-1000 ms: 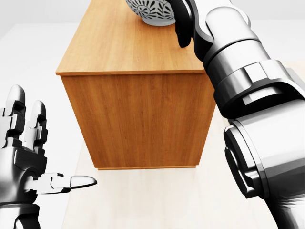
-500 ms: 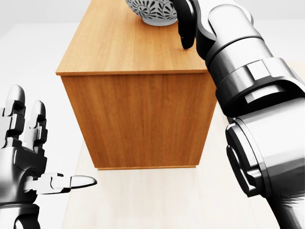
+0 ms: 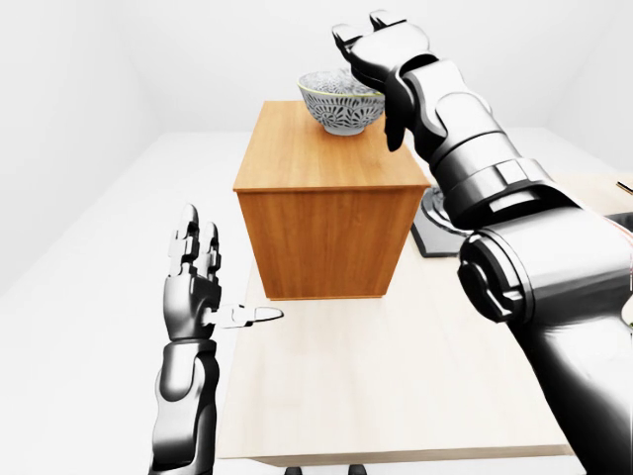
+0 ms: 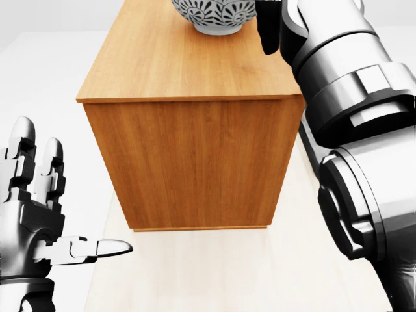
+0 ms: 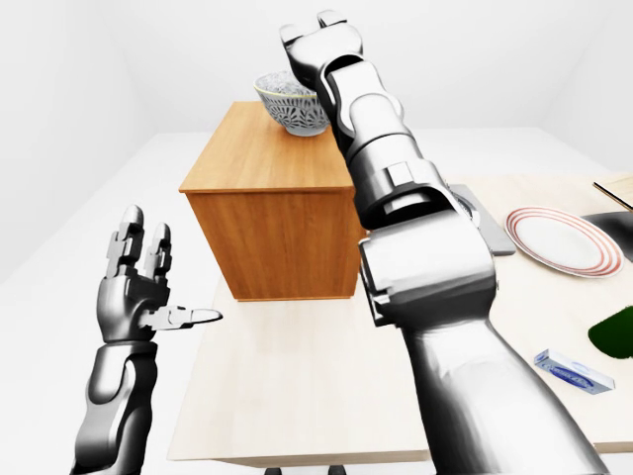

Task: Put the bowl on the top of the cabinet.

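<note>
The patterned grey-and-white bowl (image 3: 341, 99) stands upright on top of the wooden cabinet (image 3: 326, 237), near its far right corner. My right hand (image 3: 381, 69) is raised just to the right of the bowl, open. One dark finger (image 4: 268, 32) hangs down beside the bowl, with a small gap between them in the head view. My left hand (image 3: 213, 282) is held up low at the left of the cabinet, open, its fingers upright and its thumb pointing right, holding nothing.
The cabinet stands on a pale wooden table (image 3: 376, 376). To its right lie a dark tray (image 3: 435, 233), a red-rimmed plate (image 5: 559, 240), a small blue-and-white pack (image 5: 574, 369) and a dark green thing (image 5: 618, 332). My right arm hides the cabinet's right side.
My right hand has drawn to the right, away from the bowl, and a gap now shows between them. Bowl, cabinet and left hand have not moved.
</note>
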Available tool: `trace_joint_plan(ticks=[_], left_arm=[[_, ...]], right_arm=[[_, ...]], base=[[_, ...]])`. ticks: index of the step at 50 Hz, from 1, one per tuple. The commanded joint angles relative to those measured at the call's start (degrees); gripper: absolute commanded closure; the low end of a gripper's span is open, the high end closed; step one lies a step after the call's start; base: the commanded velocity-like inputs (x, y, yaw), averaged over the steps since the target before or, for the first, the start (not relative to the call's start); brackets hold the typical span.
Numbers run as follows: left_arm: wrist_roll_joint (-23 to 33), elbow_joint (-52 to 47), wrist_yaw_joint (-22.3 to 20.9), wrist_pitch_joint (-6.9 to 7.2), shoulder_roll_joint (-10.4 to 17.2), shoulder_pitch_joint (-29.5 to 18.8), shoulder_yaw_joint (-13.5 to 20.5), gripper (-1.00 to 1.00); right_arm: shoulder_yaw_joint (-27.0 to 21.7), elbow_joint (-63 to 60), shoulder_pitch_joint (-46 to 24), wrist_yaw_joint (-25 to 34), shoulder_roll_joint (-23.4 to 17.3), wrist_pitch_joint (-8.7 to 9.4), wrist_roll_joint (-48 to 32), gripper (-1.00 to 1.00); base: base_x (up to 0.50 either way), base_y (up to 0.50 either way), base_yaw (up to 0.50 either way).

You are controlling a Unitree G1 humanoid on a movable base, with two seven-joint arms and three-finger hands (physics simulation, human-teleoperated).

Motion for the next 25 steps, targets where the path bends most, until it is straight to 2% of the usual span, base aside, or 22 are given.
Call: trace_joint_plan(ticks=[1,25], left_arm=[[0.78,1.39,0.00,0.00,-0.18,0.13,-0.22,-1.00],[1.06,0.48,0.21,0.00,-0.18,0.53,-0.62,-1.00]], right_arm=[[-8.37,1.46,-23.53,6.42,-31.23,0.00,-15.99,-1.00],[-9.77,1.41,-23.53,6.43,-34.68,0.00,-21.40,-1.00]], base=[[0.00,0.00,0.00],[0.00,0.00,0.00]])
